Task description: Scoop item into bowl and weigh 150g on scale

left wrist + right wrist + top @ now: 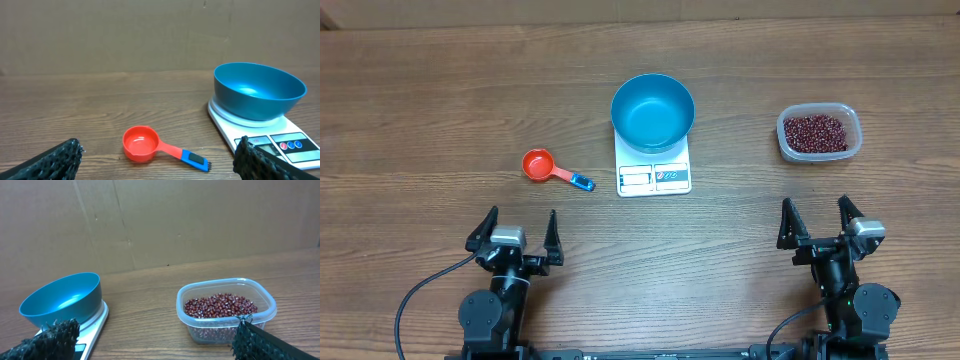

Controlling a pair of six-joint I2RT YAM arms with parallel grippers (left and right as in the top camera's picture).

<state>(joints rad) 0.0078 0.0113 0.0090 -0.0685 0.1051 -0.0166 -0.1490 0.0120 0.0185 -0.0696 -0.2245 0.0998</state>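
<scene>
The blue bowl [653, 110] [259, 91] [62, 300] stands empty on the white scale [654, 176] [280, 142] [95, 322] at the table's middle. Dark red-brown beans [815, 131] [220, 305] fill a clear plastic tub [819, 133] [226, 311] at the right. A red measuring scoop [542, 166] [142, 144] with a blue handle end lies left of the scale. My left gripper [515, 231] [160, 165] is open near the front edge, in front of the scoop, holding nothing. My right gripper [816, 222] [157, 340] is open at the front right, short of the tub, holding nothing.
A brown cardboard wall [150, 35] [200, 220] backs the far side of the wooden table [440, 90]. Black cables [420, 290] trail from the arm bases at the front edge.
</scene>
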